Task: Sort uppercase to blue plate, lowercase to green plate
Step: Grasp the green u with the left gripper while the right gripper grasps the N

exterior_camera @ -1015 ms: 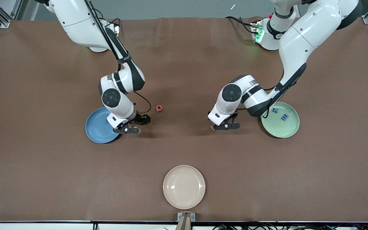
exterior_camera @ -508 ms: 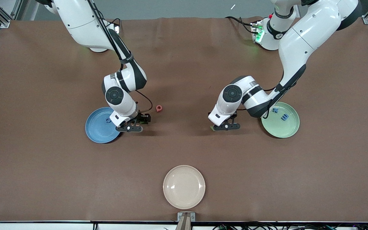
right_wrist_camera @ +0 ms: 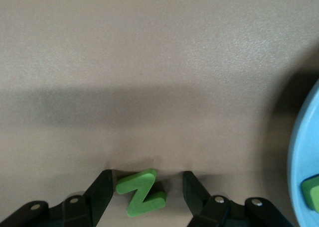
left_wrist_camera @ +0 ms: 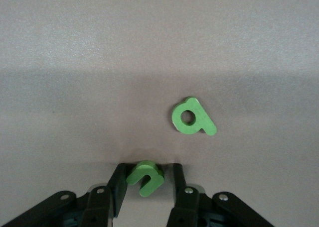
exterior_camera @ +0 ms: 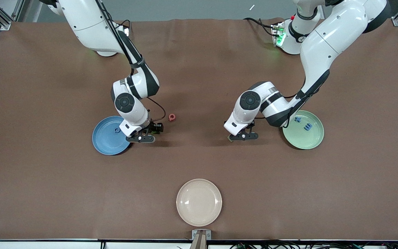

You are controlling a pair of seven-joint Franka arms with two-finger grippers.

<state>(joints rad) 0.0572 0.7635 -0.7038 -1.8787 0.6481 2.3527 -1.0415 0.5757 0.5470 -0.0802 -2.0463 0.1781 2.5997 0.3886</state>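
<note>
My left gripper point(left_wrist_camera: 149, 168) is down at the table beside the green plate point(exterior_camera: 299, 140), jaws open around a green lowercase u/n letter point(left_wrist_camera: 145, 177); one finger touches it and a gap shows at the other. A green lowercase q/b letter point(left_wrist_camera: 192, 118) lies flat close by. Two blue lowercase letters point(exterior_camera: 303, 123) lie in the green plate. My right gripper point(right_wrist_camera: 148, 175) is low beside the blue plate point(exterior_camera: 104, 141), open around a green uppercase N point(right_wrist_camera: 142, 192). A pinkish-red Q point(exterior_camera: 172, 117) lies on the table near it. A blue letter point(exterior_camera: 117, 130) lies in the blue plate.
A cream plate point(exterior_camera: 199, 202) sits near the table's front edge, midway between the arms' ends. The right wrist view shows the blue plate's rim point(right_wrist_camera: 301, 152) with part of a green piece point(right_wrist_camera: 311, 194) lying in it.
Both grippers' jaws have narrowed around their green letters. The right gripper has shifted slightly away from the blue plate; the left gripper has stayed almost in place.
</note>
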